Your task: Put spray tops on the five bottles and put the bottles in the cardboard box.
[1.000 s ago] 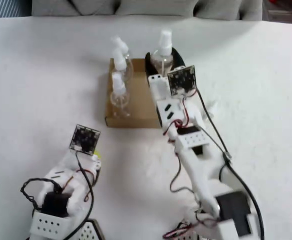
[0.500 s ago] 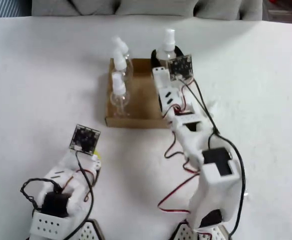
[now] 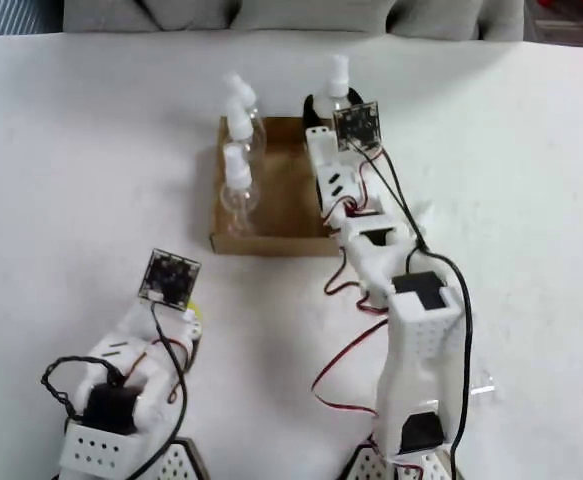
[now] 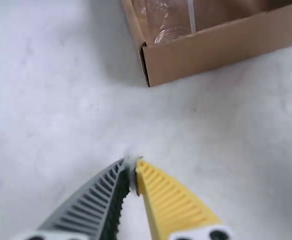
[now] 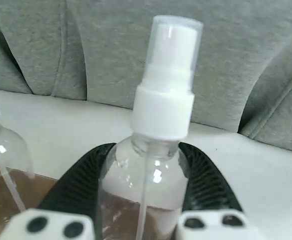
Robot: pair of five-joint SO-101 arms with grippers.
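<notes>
Where the held bottle is: a clear plastic bottle with a white spray top [image 5: 151,195] stands upright between the black jaws of the right gripper [image 5: 148,147], at the far right corner of the brown cardboard box [image 3: 271,243]. I cannot tell whether it hangs over the inside or just outside the wall.
Right gripper's hold: clamped on the bottle's shoulder, just under the collar of the top, with one curved jaw cupping each side.
Left gripper [image 4: 133,165]: its grey and yellow fingers are pressed together on nothing, low over the white table [image 3: 91,150] and near the box's near corner.
Already boxed: the nearest capped bottle [image 3: 237,195] and a second capped bottle [image 3: 243,135] stand along the left wall. A third white top [image 3: 234,84] shows at the far end, and I cannot tell whether it is inside the box.
Likely handling: the bottle looks empty, so it should be light. The thin, smooth wall probably slips easily and gives under a hard squeeze. Being tall and narrow, it should tip readily when set down.
Best place to hold: the upper body, as now. The spray top may turn or pull loose if it is gripped.
Stage: probably lowering this bottle into the free right side of the box.
</notes>
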